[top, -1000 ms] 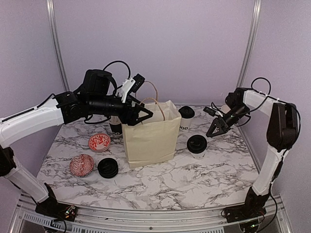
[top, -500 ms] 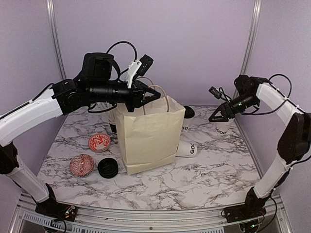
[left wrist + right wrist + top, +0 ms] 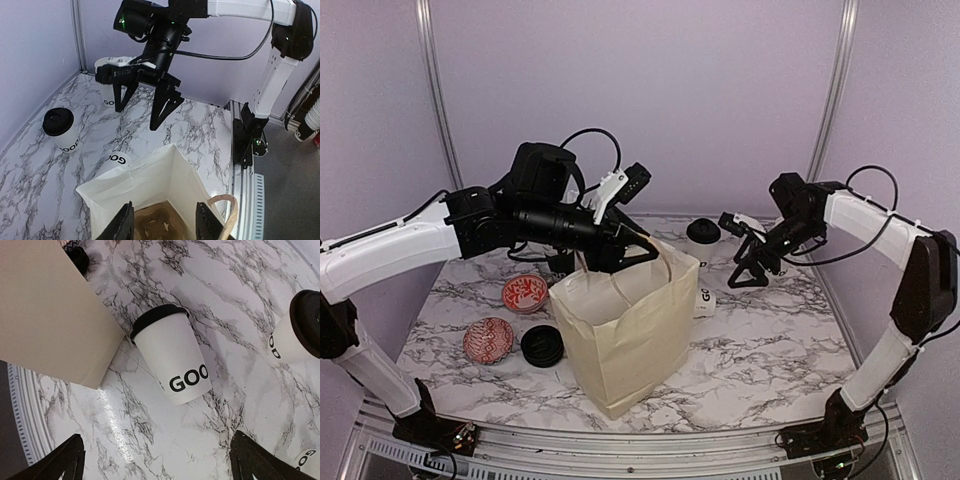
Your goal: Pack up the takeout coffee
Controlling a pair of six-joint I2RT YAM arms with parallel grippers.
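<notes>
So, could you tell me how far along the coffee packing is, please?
Done: nothing packed; the tan paper bag shows only a cardboard insert inside. In hand: the left gripper is at the bag's rim, the right gripper open over the tipped white paper cup with black lid. Left: every cup.

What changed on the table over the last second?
The paper bag slid toward the near edge and now leans, with the left gripper at its mouth. The white cup that stood beside the bag now lies on its side. The right gripper above it holds nothing and has opened wider. The red bowls and the lidded cup at the back stayed put.
</notes>
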